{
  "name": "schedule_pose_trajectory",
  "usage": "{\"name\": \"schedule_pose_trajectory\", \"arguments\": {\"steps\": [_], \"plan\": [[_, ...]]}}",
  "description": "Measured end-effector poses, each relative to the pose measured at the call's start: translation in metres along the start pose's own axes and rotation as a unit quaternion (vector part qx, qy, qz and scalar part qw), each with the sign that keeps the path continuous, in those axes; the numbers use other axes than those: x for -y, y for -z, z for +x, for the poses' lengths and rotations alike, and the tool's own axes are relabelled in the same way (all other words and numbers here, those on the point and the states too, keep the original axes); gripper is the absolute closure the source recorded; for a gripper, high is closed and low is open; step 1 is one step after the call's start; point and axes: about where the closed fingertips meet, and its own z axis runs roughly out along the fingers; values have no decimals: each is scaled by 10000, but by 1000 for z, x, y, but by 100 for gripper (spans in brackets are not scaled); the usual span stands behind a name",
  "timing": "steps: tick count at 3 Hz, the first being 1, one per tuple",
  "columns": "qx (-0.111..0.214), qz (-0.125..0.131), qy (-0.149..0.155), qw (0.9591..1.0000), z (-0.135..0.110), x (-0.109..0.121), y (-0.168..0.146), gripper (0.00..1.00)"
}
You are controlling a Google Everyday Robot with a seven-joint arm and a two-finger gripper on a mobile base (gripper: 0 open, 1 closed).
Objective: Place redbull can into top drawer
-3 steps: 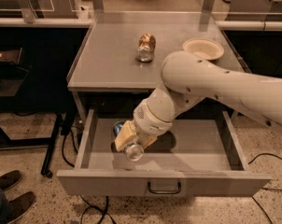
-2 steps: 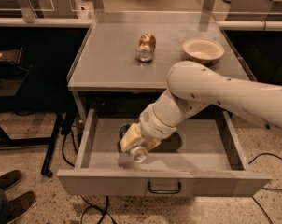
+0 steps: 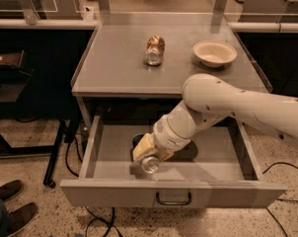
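Note:
The top drawer (image 3: 114,154) is pulled open under the grey table, with its flat front panel and small dark handle (image 3: 173,200) facing the camera. My gripper (image 3: 148,154) reaches down into the drawer, left of its middle and near the front. It is shut on the redbull can (image 3: 150,164), whose shiny metal end points toward the camera. The can is low, at or just above the drawer floor; its blue side is mostly hidden by the fingers. My white arm comes in from the right.
A brown-and-gold can (image 3: 155,50) lies on the table top (image 3: 114,68), with a cream bowl (image 3: 214,52) to its right. A person's shoes (image 3: 11,204) show at the bottom left. Cables run on the floor by the drawer.
My gripper has moved a little to the right and lower in the drawer, still holding the can.

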Motion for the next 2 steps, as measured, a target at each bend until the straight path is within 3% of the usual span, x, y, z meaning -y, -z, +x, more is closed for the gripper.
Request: {"name": "schedule_pose_trajectory", "arguments": {"steps": [1,2], "plan": [[3,-3,-17,10000,0,0,0,100],[243,-101,-294,9992,-6,21,2,100]]}}
